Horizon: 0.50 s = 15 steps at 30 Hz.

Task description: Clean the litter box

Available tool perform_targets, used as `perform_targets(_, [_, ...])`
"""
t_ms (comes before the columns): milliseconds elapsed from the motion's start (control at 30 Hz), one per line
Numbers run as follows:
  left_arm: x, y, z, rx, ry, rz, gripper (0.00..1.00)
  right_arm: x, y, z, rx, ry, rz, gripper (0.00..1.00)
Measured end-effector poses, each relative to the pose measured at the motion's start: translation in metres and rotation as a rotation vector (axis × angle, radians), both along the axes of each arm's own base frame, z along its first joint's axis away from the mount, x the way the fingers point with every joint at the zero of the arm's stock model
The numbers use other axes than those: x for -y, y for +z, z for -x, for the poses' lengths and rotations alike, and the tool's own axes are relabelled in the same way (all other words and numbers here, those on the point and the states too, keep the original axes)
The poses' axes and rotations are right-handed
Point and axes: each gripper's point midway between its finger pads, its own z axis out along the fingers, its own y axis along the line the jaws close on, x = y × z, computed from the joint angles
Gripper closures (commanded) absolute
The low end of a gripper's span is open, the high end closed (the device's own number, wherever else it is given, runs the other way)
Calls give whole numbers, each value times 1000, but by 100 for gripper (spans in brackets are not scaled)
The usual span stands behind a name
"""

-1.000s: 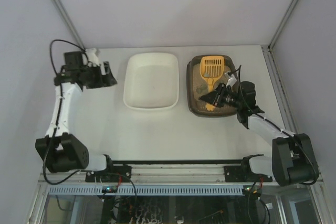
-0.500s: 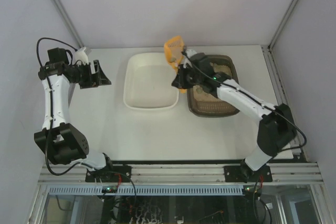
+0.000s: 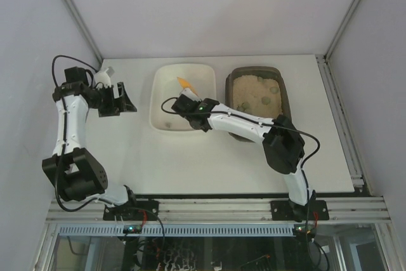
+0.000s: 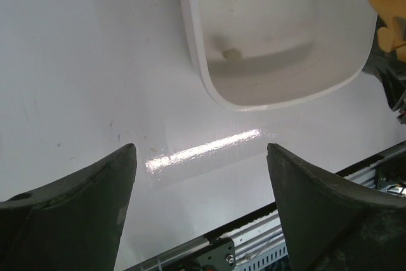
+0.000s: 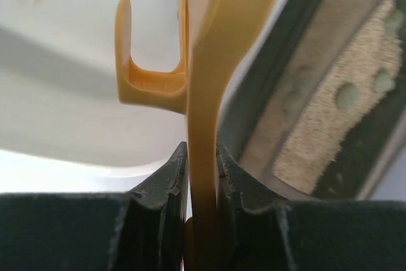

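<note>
White worktop (image 3: 190, 157), grey-walled cell. R jaws clamp the yellow scoop (image 5: 206, 125) by its handle, blade tipped over the white tub (image 3: 190, 77) ahead of them; one clump (image 4: 231, 54) lies inside. Litter box (image 3: 254, 70) sits just beside those jaws, w/ clumps left. L jaws gape, empty. Step: prob. dumping. Next: carry scoop to litter, re-scoop level.

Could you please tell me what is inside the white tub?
One small pale clump lies in the tub; the scoop in the right gripper covers part of its floor.

White table (image 3: 190, 157): tub (image 3: 166, 80) beside litter box (image 3: 229, 93)
</note>
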Motion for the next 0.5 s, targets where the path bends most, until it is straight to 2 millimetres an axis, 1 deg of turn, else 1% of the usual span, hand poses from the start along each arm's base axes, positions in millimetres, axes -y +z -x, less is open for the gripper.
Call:
perform_targets(100, [0,-3,2,-3,0,0,12,15,7,-6,43,-26,67,100])
perform_targets(133, [1,-3,2,-2,0,0,7,18,10,-9,62,-35,81,100])
perform_targets(233, [3,-4,3,-5,-8,9,5,23,14,-9,75,-45,96,100])
perform_targets(300, [6,-4,5,-8,-22,5,4,26,17,-6,42,-54,47,100])
perform_targets(333, [8,-5,5,-11,-36,-8,2,26,21,0,15,-51,-4,100])
perform_targets(367, [12,-6,6,-15,-53,-28,0,31,29,7,-17,-56,-70,100])
perform_targets(400, [16,-7,6,-18,-69,-50,0,39,39,12,-37,-70,-136,100])
perform_targets(433, [22,-8,7,-18,-95,-77,0,54,53,17,-55,-100,-222,100])
perform_targets(500, [40,-8,7,-5,-158,-136,0,100,87,17,-35,-205,-354,100])
